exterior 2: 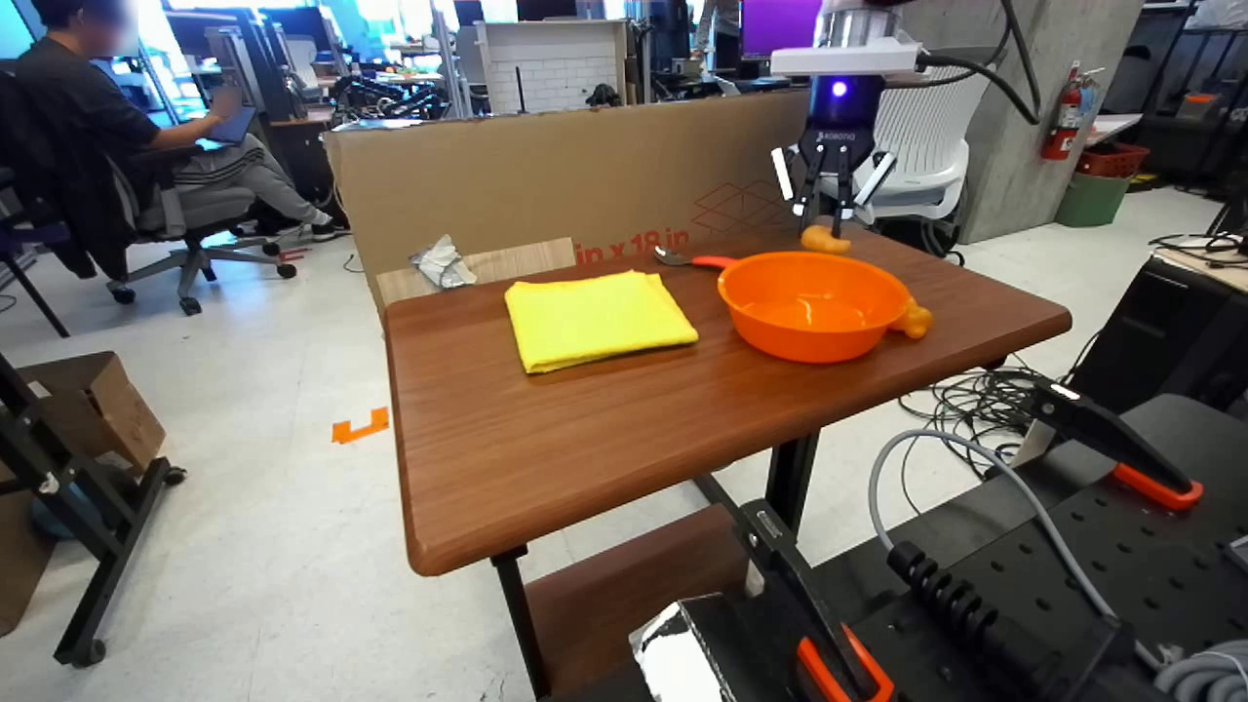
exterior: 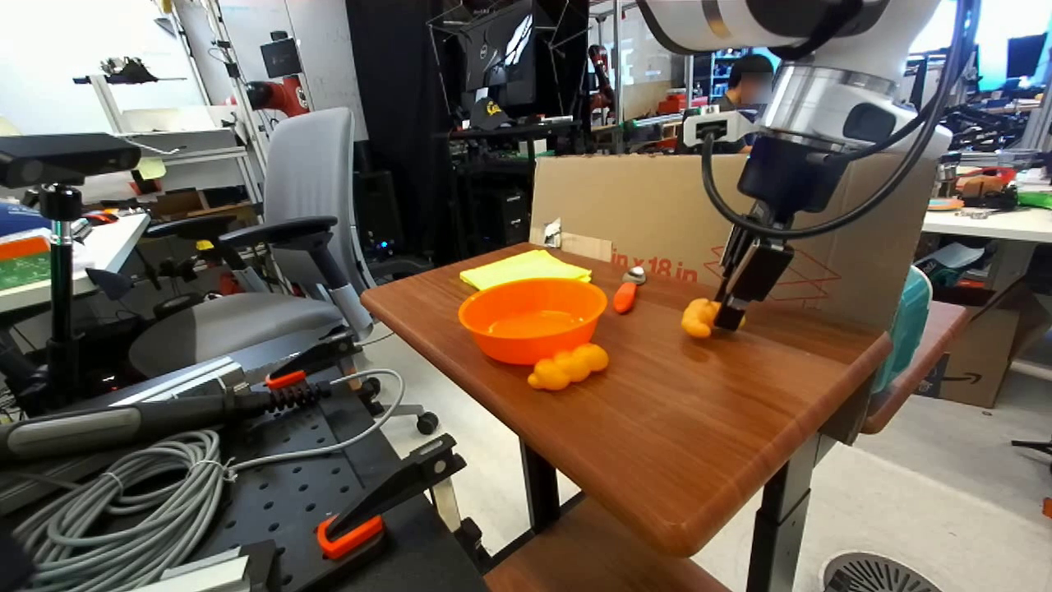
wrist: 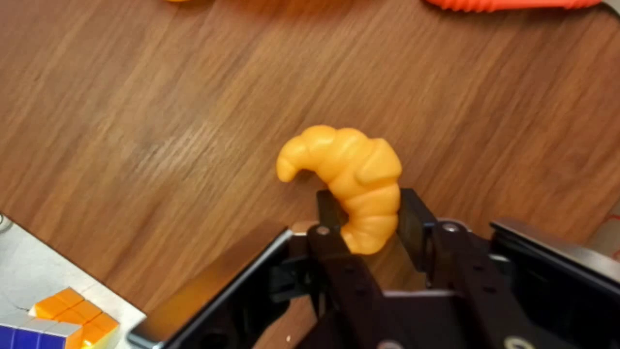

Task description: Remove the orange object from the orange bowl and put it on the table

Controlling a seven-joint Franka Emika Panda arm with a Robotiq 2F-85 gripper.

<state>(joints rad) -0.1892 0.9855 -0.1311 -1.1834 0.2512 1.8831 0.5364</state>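
Orange, the round bowl point(exterior: 526, 339) is shown at centre in an exterior view, the curved orange object point(exterior: 699, 319) right of centre, low at the surface point(exterior: 657, 419). In an exterior view, yellow cloth point(exterior 2: 600, 324) is seen mid-frame. In the wrist view, the object is gripped by the hand point(wrist: 366, 199) at centre.

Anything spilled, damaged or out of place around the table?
I see no spill or damage on the table. One oddity: a crumpled silvery scrap near the cardboard, by the table's edge; its ragged shape suggests litter.
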